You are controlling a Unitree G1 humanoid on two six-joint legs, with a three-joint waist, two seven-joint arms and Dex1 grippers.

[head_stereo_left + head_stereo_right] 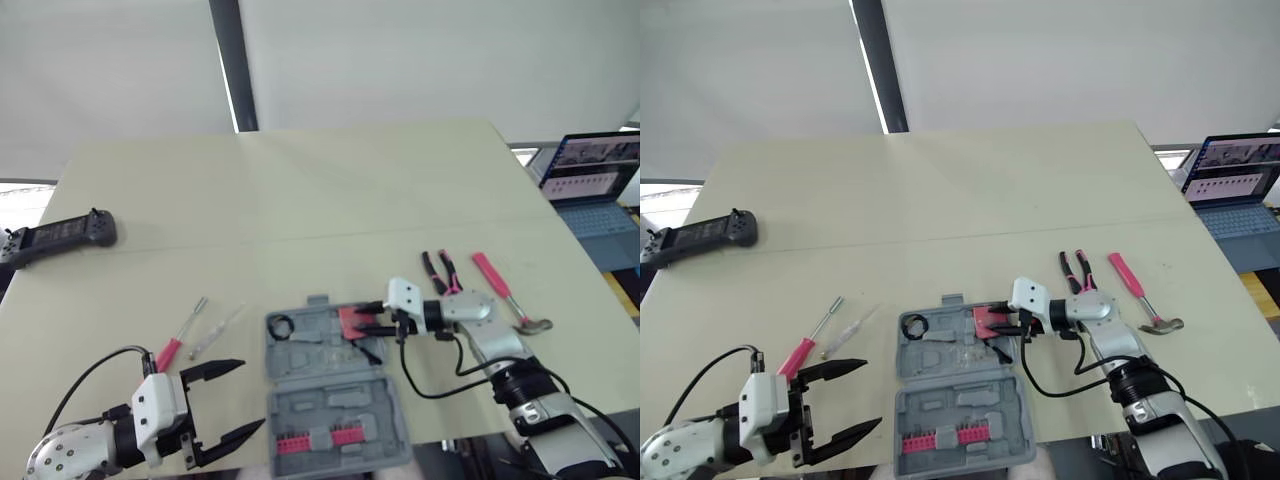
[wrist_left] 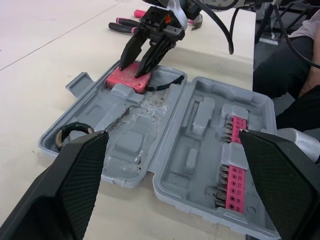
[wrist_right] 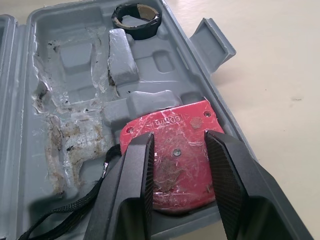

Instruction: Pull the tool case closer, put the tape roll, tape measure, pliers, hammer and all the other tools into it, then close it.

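Pale worktop (image 1: 330, 190) before a white wall (image 1: 420, 60). One open tool case (image 1: 335, 415) holds one tape roll (image 1: 281, 326) and one tape measure (image 3: 177, 170), with the right gripper (image 3: 178, 136) fingers apart above it. Right of the case: one pliers (image 1: 442, 272), one hammer (image 1: 505, 295), one laptop (image 1: 595, 185). Left of it: two screwdrivers (image 1: 180, 338), one controller (image 1: 60, 236), and the left gripper (image 1: 250, 394) spread wide.

Soft, bright light is coming down from above the tool case (image 1: 300, 410), spreading evenly over the table (image 1: 350, 190). Thin, pale shadows are hugging the tool case's edges. Tiny shiny spots are glinting inside it. Behind it, the white wall (image 1: 420, 60) is looking dull.
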